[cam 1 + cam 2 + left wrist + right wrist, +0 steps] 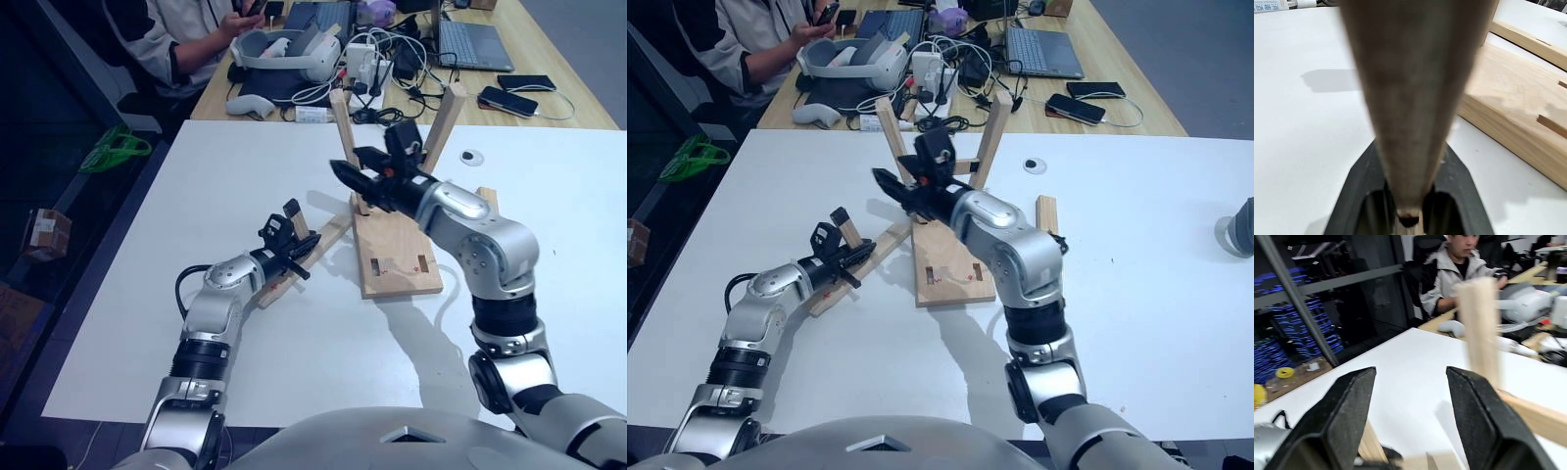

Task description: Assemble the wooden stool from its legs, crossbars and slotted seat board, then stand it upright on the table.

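Far side: a wooden desk (573,69) stands just behind the white worktop (196,186). On the desk lie a white headset (289,51), a handheld controller (250,105) just beside it, a tangle of cables (392,49), an open laptop (480,44) and a dark phone (507,101). On the worktop are a small round disc (472,156) and, at the right edge, a grey object (1236,230). On the floor to the left sit a green item (116,149) and a cardboard box (47,233).

Seat board (397,257): pale wood, slotted, lying flat on the white table.
Upright legs (341,119): two, splayed outward, rising from its far end.
Loose leg (328,235): slanting low beside its left edge.
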You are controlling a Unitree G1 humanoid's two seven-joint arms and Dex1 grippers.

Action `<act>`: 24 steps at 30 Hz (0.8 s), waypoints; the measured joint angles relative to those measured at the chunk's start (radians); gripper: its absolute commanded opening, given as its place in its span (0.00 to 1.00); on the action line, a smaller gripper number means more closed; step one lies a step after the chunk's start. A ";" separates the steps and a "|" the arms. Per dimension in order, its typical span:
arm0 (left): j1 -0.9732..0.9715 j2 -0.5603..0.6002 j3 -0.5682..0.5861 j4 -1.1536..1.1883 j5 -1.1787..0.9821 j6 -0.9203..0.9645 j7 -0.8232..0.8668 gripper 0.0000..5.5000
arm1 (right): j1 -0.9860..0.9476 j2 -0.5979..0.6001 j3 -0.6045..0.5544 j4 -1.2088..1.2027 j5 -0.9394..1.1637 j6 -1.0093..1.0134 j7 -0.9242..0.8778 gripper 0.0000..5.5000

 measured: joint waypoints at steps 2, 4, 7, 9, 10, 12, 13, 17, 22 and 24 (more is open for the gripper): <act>-0.001 0.006 -0.015 -0.010 0.017 0.000 0.000 0.07 | -0.053 0.052 0.025 0.083 -0.013 -0.052 0.005 0.49; -0.001 0.010 -0.027 -0.017 0.025 -0.001 0.000 0.07 | -0.097 0.100 0.044 0.171 -0.020 -0.098 0.018 0.49; -0.006 0.013 -0.040 -0.019 0.036 -0.004 -0.003 0.07 | -0.139 0.134 0.064 0.290 -0.043 -0.167 0.042 0.49; -0.009 0.018 -0.048 -0.019 0.040 -0.007 -0.006 0.07 | -0.151 0.134 0.071 0.374 -0.069 -0.210 0.054 0.49; -0.010 0.022 -0.053 -0.020 0.045 -0.011 -0.008 0.07 | -0.158 0.135 0.072 0.407 -0.077 -0.225 0.063 0.49; -0.012 0.024 -0.060 -0.021 0.054 -0.013 -0.010 0.07 | -0.169 0.136 0.078 0.468 -0.088 -0.260 0.076 0.49; -0.012 0.026 -0.063 -0.020 0.055 -0.016 -0.010 0.07 | -0.172 0.136 0.080 0.491 -0.097 -0.273 0.084 0.49; -0.015 0.031 -0.070 -0.018 0.057 -0.024 -0.012 0.07 | -0.202 0.137 0.082 0.552 -0.105 -0.311 0.094 0.49; -0.024 0.030 -0.078 -0.001 0.057 -0.042 -0.013 0.07 | -0.290 0.137 0.047 0.572 -0.070 -0.385 0.106 0.49; -0.024 0.030 -0.078 0.001 0.057 -0.045 -0.013 0.07 | -0.295 0.137 0.032 0.572 -0.047 -0.398 0.106 0.49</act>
